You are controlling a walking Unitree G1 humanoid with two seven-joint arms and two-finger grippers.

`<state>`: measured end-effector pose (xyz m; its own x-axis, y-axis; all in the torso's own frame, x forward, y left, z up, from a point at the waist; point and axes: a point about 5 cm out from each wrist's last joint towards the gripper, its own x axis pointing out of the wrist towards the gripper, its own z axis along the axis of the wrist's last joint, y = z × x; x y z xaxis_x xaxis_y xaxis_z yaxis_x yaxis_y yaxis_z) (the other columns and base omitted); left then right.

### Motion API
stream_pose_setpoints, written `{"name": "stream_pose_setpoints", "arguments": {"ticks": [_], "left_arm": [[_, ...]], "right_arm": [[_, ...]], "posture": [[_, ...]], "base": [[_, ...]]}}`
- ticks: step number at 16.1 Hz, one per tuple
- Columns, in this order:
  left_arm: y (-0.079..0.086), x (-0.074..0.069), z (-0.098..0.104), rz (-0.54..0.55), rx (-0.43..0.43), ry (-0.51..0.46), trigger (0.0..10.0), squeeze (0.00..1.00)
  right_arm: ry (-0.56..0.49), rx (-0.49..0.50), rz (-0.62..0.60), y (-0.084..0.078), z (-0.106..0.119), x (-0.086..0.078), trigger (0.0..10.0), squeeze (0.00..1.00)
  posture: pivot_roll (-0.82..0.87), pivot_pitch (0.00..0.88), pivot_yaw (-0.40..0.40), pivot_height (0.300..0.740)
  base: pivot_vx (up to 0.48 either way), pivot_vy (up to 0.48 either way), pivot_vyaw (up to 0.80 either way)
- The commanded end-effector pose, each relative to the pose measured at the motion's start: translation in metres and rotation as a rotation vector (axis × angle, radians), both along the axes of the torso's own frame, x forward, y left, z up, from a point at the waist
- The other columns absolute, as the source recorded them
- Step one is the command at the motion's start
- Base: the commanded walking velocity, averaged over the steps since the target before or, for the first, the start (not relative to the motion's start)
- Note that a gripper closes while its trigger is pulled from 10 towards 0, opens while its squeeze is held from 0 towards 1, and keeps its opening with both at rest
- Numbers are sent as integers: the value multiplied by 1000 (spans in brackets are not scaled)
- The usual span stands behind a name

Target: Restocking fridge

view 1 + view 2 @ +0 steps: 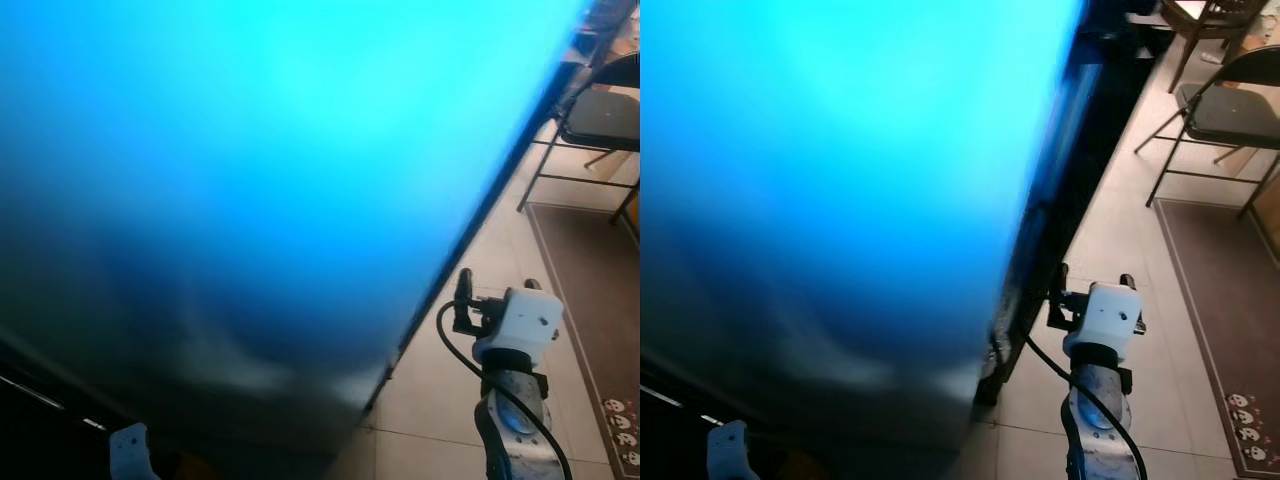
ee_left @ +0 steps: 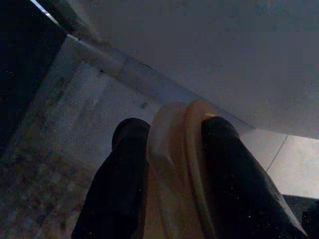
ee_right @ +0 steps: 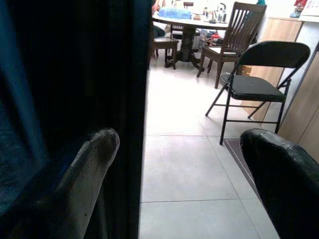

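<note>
Fridge door [image 1: 250, 180] looms close ahead-left; right gripper [image 3: 179, 174], fingers spread and empty, sits just beside its edge — left gripper [image 2: 172, 164] clenched on a cream container [image 2: 174, 169]

We found no text, label, brand, number or sign that we could read in any view. The small white figures along the rug's [image 1: 600, 300] edge were decorative shapes, not lettering we could make out.
</note>
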<state>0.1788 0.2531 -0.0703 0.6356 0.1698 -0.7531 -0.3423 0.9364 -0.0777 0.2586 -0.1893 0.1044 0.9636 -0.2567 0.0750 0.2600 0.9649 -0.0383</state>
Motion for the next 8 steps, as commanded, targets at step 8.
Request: {"name": "stream_pose_setpoints", "arguments": {"ticks": [8], "left_arm": [[-2,-7,-4,-6,-3,28,10000,0]], "right_arm": [[5,-25,60,7,2,0,10000,0]], "posture": [[-176,110,-15,740]], "base": [[0,-155,0]]}}
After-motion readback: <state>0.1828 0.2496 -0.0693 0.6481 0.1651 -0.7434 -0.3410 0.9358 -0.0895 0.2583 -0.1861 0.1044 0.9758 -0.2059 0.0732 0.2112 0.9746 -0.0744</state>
